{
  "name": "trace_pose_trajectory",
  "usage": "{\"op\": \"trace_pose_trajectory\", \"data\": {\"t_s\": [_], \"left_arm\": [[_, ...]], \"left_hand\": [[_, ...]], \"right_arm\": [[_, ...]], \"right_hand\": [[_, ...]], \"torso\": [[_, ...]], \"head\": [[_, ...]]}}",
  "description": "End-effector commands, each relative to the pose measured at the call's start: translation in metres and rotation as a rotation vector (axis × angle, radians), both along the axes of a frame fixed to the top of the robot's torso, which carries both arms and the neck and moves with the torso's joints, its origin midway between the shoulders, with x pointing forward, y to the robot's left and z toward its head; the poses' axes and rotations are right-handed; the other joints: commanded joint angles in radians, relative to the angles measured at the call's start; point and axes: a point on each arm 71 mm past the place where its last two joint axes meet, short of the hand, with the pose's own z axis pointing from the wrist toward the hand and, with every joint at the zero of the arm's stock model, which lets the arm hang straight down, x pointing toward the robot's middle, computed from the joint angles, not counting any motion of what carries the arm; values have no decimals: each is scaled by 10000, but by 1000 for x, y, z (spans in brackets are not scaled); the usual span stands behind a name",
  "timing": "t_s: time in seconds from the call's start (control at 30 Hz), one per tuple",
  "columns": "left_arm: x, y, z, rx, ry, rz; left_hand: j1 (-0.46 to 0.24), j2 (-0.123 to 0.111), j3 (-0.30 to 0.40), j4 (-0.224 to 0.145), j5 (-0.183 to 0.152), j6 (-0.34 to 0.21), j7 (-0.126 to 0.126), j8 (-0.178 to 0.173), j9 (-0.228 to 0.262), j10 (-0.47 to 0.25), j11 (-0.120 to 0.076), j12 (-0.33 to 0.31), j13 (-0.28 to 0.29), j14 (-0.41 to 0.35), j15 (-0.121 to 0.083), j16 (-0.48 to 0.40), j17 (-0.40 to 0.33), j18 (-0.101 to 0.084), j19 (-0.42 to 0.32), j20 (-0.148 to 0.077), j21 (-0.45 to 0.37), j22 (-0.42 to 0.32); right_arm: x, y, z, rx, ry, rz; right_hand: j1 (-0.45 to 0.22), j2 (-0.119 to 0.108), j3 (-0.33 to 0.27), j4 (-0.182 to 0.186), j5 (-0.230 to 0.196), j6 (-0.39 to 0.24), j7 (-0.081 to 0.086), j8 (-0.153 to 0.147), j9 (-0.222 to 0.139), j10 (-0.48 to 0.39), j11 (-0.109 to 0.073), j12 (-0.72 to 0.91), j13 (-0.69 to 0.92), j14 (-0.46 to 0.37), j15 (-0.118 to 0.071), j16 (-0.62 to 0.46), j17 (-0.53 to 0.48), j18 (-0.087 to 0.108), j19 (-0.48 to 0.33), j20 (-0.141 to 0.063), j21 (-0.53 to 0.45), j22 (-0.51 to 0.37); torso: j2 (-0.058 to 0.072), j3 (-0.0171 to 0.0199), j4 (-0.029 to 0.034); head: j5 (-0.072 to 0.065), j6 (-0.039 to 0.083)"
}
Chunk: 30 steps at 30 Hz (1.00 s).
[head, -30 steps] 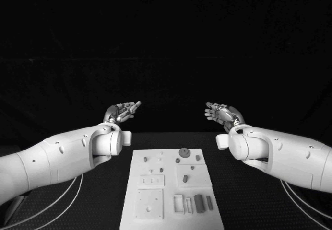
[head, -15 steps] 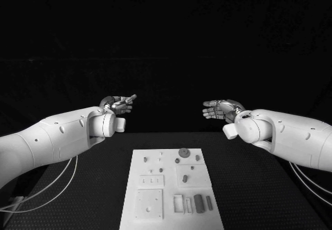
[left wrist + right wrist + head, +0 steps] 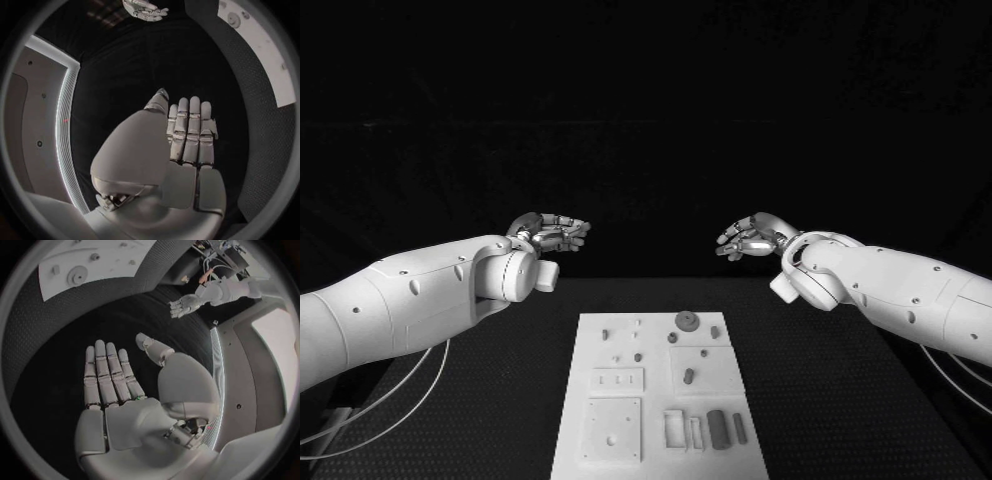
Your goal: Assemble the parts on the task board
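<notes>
My left robot hand [image 3: 551, 231] is raised above the far edge of the surface [image 3: 848, 400], fingers side by side, partly curled, holding nothing. My right robot hand [image 3: 751, 238] mirrors it opposite, also partly open and unloaded; the two are well apart. One task board [image 3: 661, 345], a white plate, lies flat between and below my arms on the surface. Its parts [image 3: 687, 320] rest on it: one round disc at the far end, several small pegs mid-plate, elongated bars at the near end; an exact count cannot be told.
</notes>
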Motion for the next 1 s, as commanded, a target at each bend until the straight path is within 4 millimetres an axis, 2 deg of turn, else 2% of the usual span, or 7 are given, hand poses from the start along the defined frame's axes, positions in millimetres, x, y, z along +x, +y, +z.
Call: {"op": "trace_pose_trajectory", "data": {"t_s": [0.03, 0.13, 0.27, 0.5, 0.63, 0.73, 1.0], "left_arm": [[-5, -7, 2, 301, -195, -719], [-12, -10, 2, 291, -211, -927], [-23, -14, 3, 304, -273, -1241], [-44, -19, 5, 45, -222, -1707], [-53, -23, 7, -66, -201, -1969], [-58, -26, 8, -107, -227, -2175], [-63, -30, 8, -174, -155, -2338]], "left_hand": [[272, 19, -116, 33, 71, 219, -15, 15, 45, 246, -21, 65, 50, 207, -61, 52, 129, 36, 125, -43, 119, 228], [465, 34, -250, 92, 78, 548, -19, 87, 147, 661, -53, 189, 149, 463, -132, 142, 298, 23, 257, -126, 280, 232], [564, 53, -401, 121, 103, 773, 69, 61, 233, 1139, -101, 318, 276, 592, -159, 186, 468, -5, 280, -175, 400, 220], [414, 7, -524, 140, 109, 746, 132, -98, 256, 1164, -53, 201, 287, 618, -131, 168, 594, -13, 257, -165, 478, 212], [315, -31, -546, 141, 112, 709, 145, -182, 267, 1071, 2, 89, 269, 621, -120, 145, 649, -1, 243, -156, 515, 210], [287, -55, -549, 140, 113, 696, 156, -214, 273, 1047, 18, 53, 266, 619, -118, 133, 670, 3, 233, -153, 527, 208], [243, -92, -558, 142, 111, 681, 168, -252, 283, 1027, 33, 12, 265, 615, -112, 116, 696, 8, 222, -147, 544, 207]], "right_arm": [[-3, 9, 0, -2078, -933, 941], [-6, 16, -1, -2911, -1241, 1461], [-11, 28, -8, -4102, -1716, 2130], [-18, 50, -18, -5885, -2476, 2858], [-23, 58, -24, -6543, -2623, 3168], [-28, 62, -28, -6803, -2617, 3415], [-36, 73, -38, -7061, -2688, 3830]], "right_hand": [[371, -96, 238, -227, -205, 828, -128, 95, 65, 914, -279, -29, 101, 1870, -849, 764, 824, 362, 1982, -457, 949, 154], [407, -158, 240, -286, -307, 1007, -160, 82, 91, 1128, -389, -77, 120, 2687, -1174, 1138, 1235, 362, 2836, -784, 1425, 274], [408, -229, 234, -366, -369, 1179, -184, 22, 100, 1334, -521, -173, 128, 3220, -1340, 1393, 1704, 362, 3478, -1059, 1701, 316], [393, -545, 228, -402, -351, 1132, -111, -165, 55, 1469, -573, -292, 170, 3334, -1395, 1499, 2110, 362, 3707, -1164, 1822, 355], [368, -769, 146, -261, -418, 1130, -85, -263, 41, 1798, -717, -195, 449, 3440, -1518, 1724, 2627, 362, 3918, -1273, 2033, 413], [388, -873, 122, -174, -432, 1174, -96, -299, 53, 1855, -744, -209, 657, 3440, -1559, 1791, 2953, 362, 3963, -1311, 2150, 419], [469, -885, 149, -110, -436, 1278, -187, -332, 84, 1730, -721, -381, 857, 3557, -1552, 1849, 3356, 362, 4049, -1379, 2381, 431]], "torso": [[151, 7, 44], [259, 4, 80], [465, -1, 153], [768, -12, 323], [980, -53, 453], [1118, -84, 521], [1394, -155, 589]], "head": [[-56, 16], [-107, 37], [-174, 101], [-290, 178], [-366, 252], [-420, 226], [-484, 217]]}}
